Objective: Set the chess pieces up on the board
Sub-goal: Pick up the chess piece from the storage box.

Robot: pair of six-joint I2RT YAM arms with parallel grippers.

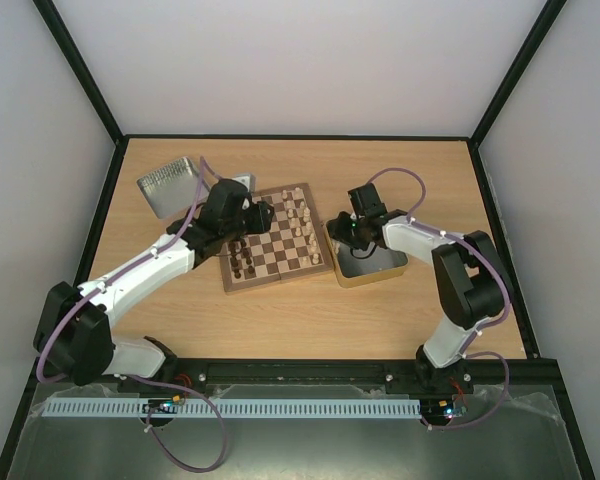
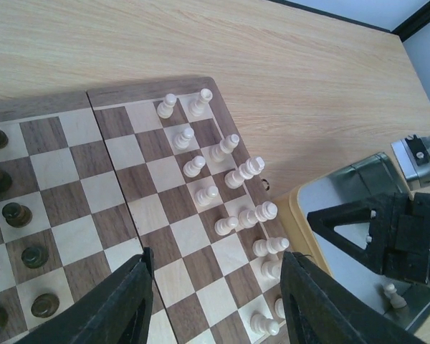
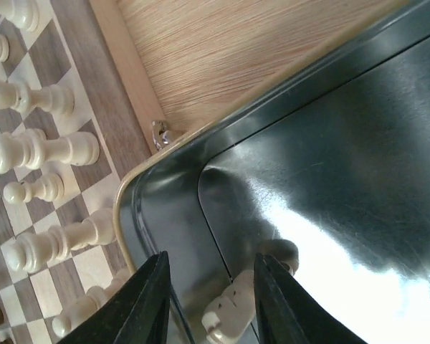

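- Right claw (image 3: pixel 211 301), part-open, straddles a small cream chess piece (image 3: pixel 233 309) lying flat in the shiny gold-rimmed metal tin (image 3: pixel 330 143); not gripped yet.
- Centre it before closing: on slick metal it may roll or skid.
- Left claw (image 2: pixel 215 301) hangs wide, empty, over the brown-and-cream checked wooden board (image 2: pixel 93 186), where cream pieces (image 2: pixel 222 147) crowd the edge nearest the tin; lift clear of them.
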